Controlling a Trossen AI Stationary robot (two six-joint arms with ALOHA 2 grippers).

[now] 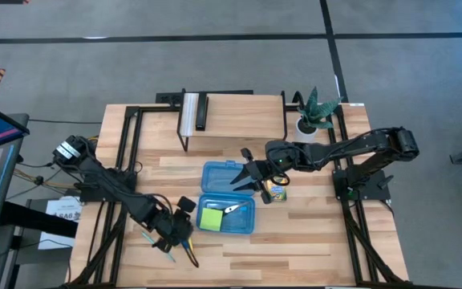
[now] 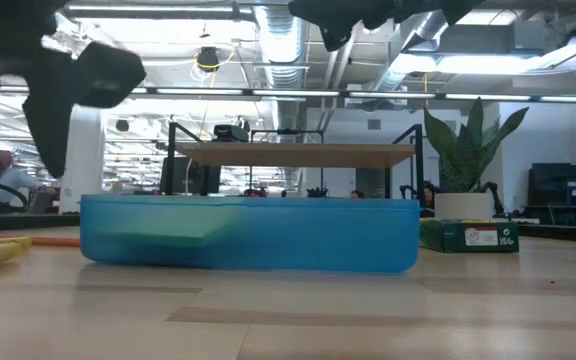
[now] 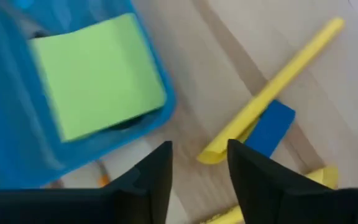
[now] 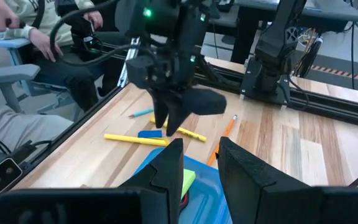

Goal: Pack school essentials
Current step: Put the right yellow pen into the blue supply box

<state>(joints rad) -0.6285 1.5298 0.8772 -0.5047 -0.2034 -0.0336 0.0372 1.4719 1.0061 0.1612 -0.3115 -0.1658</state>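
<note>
The lime-green sticky-note pad [image 1: 211,218] and the red-handled scissors [image 1: 233,209] lie in the tray of the open blue case [image 1: 247,225]. A yellow pencil [image 3: 272,90] rests on the table against the small blue eraser [image 3: 272,127], near the case's left side. My left gripper [image 3: 197,171] is open and hovers over the pencil's near end. A light-blue pen [image 4: 140,112] and an orange pencil [image 4: 226,129] lie close by. The crayon box [image 1: 275,191] lies flat to the right of the case. My right gripper [image 1: 245,178] is open above the case's lid.
A potted plant [image 1: 315,112] stands at the far right of the table. A wooden shelf [image 1: 231,116] on a black frame spans the far edge. Bare wood lies in front of the case. A person [image 4: 17,31] sits beyond the table's left side.
</note>
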